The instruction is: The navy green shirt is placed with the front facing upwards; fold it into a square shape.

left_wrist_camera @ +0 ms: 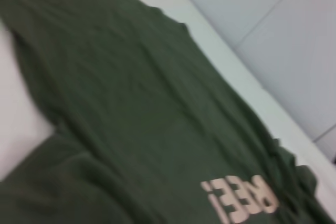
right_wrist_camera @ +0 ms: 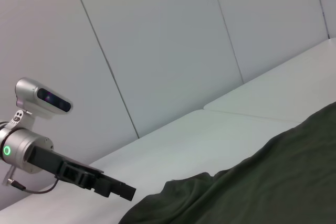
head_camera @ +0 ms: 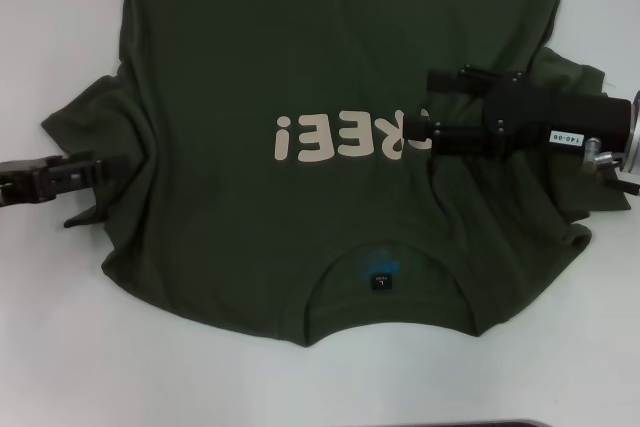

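Left gripper (head_camera: 118, 165) pinching shirt (head_camera: 300, 67) sleeve, right gripper (head_camera: 428, 107) spread above chest

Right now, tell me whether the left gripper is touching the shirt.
Touching. In the head view the left gripper has its fingertips on the bunched left sleeve of the navy green shirt.

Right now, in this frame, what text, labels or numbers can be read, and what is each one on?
"REE!" in cream block letters, upside down from the head, on the dark olive-green cotton T-shirt; the right gripper covers the start.
"148-06", roughly, on a small white sticker on the black right arm; hard to make out.
Small dark neck label: print too small to read.
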